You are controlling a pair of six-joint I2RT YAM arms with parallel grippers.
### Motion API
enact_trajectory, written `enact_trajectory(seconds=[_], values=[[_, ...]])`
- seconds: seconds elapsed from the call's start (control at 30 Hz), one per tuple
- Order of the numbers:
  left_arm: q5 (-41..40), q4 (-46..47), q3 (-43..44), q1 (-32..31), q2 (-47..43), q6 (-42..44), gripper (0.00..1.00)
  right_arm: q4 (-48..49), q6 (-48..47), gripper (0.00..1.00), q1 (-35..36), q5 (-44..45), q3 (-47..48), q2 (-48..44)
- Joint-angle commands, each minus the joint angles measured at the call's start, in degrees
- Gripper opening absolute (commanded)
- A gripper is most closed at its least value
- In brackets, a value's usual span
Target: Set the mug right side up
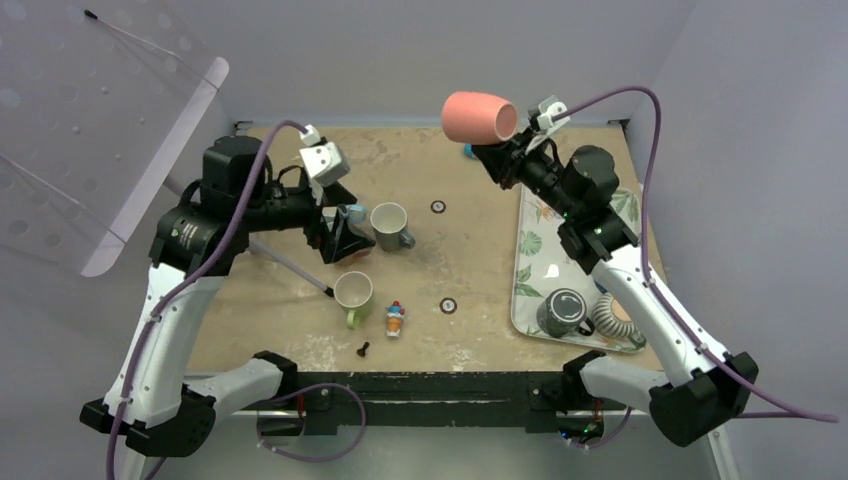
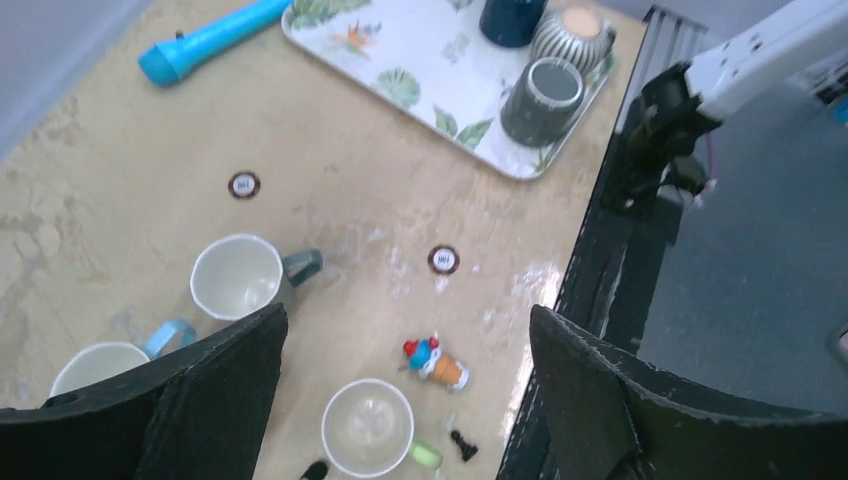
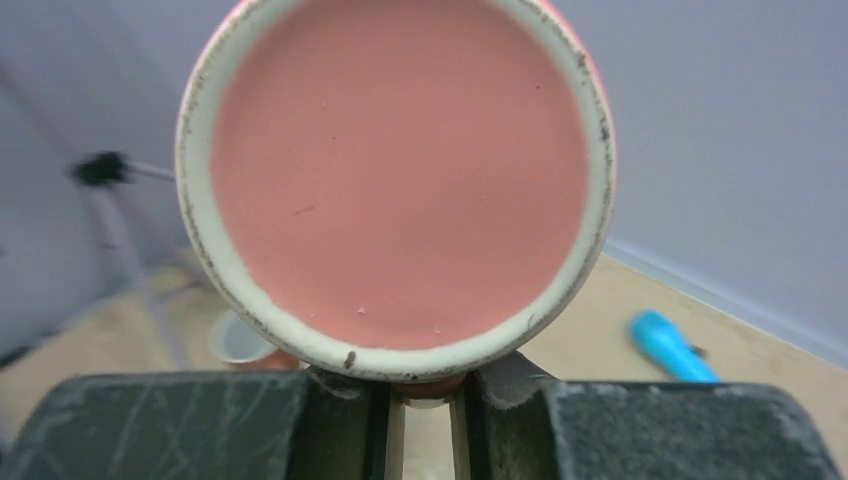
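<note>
Top view: pink mug point(image 1: 478, 117) aloft over table's point(image 1: 470, 260) far edge, right of middle. Lies sideways, long axis about level, along that edge. Right gripper point(image 1: 505, 143) holds it at its right end. Left gripper point(image 1: 345, 238) well apart, toward left edge.

Left wrist: jaws spread wide, empty, above upright mugs point(image 2: 237, 277). Pink mug not in sight.

Right wrist: only here I see flat ringed end facing camera; I judge base. Jaws pinch pink part beneath, likely handle. Next I'd tip base down.

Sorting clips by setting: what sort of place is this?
Likely a robot test cell: plain lilac walls enclose a scuffed tan tabletop with small round marker discs and two bolted arms.
</note>
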Motion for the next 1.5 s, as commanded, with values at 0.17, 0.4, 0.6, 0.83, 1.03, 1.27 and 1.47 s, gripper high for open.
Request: enact_trajectory(seconds=[0.17, 0.4, 0.6, 0.83, 1.03, 1.27, 1.47], values=[[12.6, 16.9, 11.0, 0.6, 0.0, -24.3, 0.95, 27.2, 25.2, 0.00, 12.3, -10.2, -3.5, -7.7], [22.5, 27.0, 16.3, 0.5, 4.8, -37.6, 0.87, 31.0, 27.5, 0.00, 20.1, -11.7, -0.6, -5.6], [21.1, 25.7, 18.4, 0.5, 5.7, -35.2, 0.84, 32.0, 27.3, 0.00, 24.3, -11.2, 0.4, -3.6], [22.8, 29.9, 15.8, 0.5, 6.2, -39.4, 0.46, 31.9, 26.7, 0.00, 27.4, -11.2, 3.0, 1.8], [20.9, 26.9, 13.2, 0.5, 5.6, -38.4, 0.00, 28.9, 24.0, 0.01, 27.3, -13.9, 2.7, 3.8], [-8.3, 2.0, 14.6, -0.5, 5.2, -8.3, 0.00, 4.2, 12.7, 0.96, 25.3, 15.9, 0.8, -5.2], [-22.2, -9.6, 7.3, -3.3, 7.5, 9.2, 0.00, -14.6, 15.0, 0.97, 9.2, 32.5, 2.2, -7.8]])
